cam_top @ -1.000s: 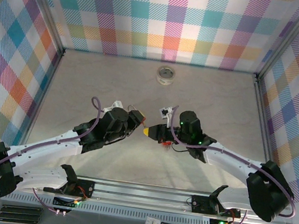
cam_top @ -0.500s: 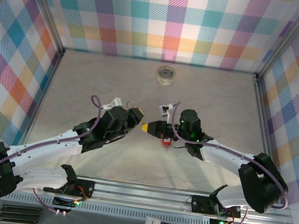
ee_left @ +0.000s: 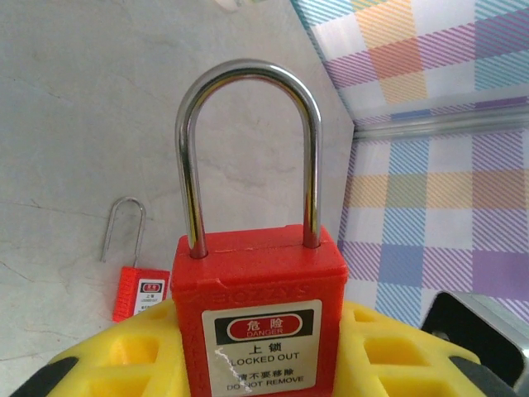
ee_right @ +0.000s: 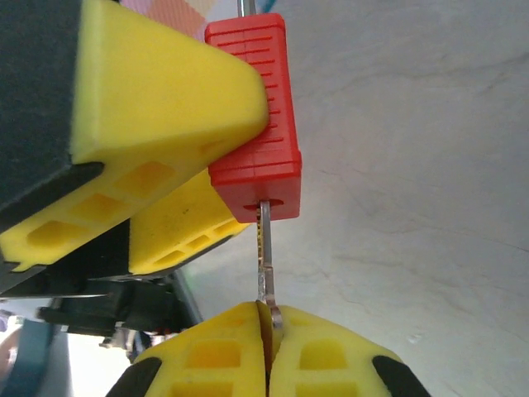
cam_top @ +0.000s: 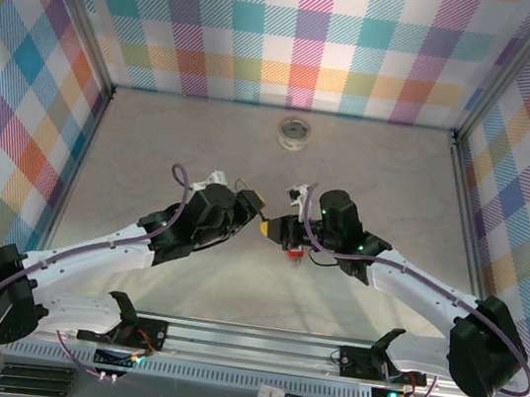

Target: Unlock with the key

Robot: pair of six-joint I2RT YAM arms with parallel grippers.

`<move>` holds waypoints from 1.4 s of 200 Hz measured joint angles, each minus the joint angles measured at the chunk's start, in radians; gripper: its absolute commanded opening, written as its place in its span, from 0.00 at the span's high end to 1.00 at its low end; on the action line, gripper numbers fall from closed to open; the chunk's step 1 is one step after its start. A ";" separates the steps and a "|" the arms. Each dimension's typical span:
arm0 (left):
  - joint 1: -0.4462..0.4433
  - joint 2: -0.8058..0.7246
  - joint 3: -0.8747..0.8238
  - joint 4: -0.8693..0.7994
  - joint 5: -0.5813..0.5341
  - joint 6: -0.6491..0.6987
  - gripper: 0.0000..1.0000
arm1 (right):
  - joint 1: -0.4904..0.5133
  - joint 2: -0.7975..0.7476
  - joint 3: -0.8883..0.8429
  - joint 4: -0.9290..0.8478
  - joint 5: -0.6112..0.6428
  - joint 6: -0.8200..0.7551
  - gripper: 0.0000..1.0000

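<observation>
At the middle of the counter (cam_top: pixel 154 142), the key (ee_right: pixel 264 256) stood with its tip in the slot on the underside of the red padlock (ee_right: pixel 254 107), directly at 6 o'clock from the lock body in the right wrist view. The right gripper (ee_right: pixel 269 321) was clamped on the key's head. The left gripper (ee_left: pixel 260 357) was closed on the padlock body, with the shackle (ee_left: pixel 248 149) pointing to 12 o'clock and both legs seated.

The step in hand looked like insertion. The next move probably called for pushing the key fully home along the slot's line, then twisting while the left gripper held the lock steady.

How deep the blade sat could not be told, and the key's head was buried between the pads. The label's lower edge was cut off. A second padlock (ee_left: pixel 142 291) lay at 8 o'clock, and a tape roll (cam_top: pixel 295 133) sat far off at 12 o'clock.
</observation>
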State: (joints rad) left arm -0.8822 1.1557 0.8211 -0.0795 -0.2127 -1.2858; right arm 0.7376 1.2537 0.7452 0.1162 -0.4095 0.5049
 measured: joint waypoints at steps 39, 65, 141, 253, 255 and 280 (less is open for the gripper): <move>0.000 0.042 0.001 0.001 0.030 0.002 1.00 | 0.007 0.000 0.018 -0.108 0.058 -0.080 1.00; 0.000 0.042 0.001 0.015 0.036 0.022 1.00 | -0.024 0.000 0.018 -0.106 0.007 -0.068 1.00; -0.023 -0.037 -0.087 0.221 -0.005 0.063 1.00 | -0.140 0.000 -0.033 0.121 -0.265 0.147 1.00; -0.171 -0.028 -0.093 0.245 0.099 0.014 1.00 | -0.167 -0.013 0.002 0.191 -0.162 0.182 1.00; -0.171 -0.028 -0.093 0.241 0.099 0.014 1.00 | -0.167 -0.016 0.003 0.188 -0.160 0.178 1.00; -0.171 -0.044 -0.083 0.193 0.089 0.014 1.00 | -0.167 -0.041 0.007 0.159 -0.142 0.143 1.00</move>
State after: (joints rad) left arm -1.0534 1.1118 0.7380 0.1131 -0.1234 -1.2713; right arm 0.5709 1.2129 0.7525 0.2756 -0.5518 0.6483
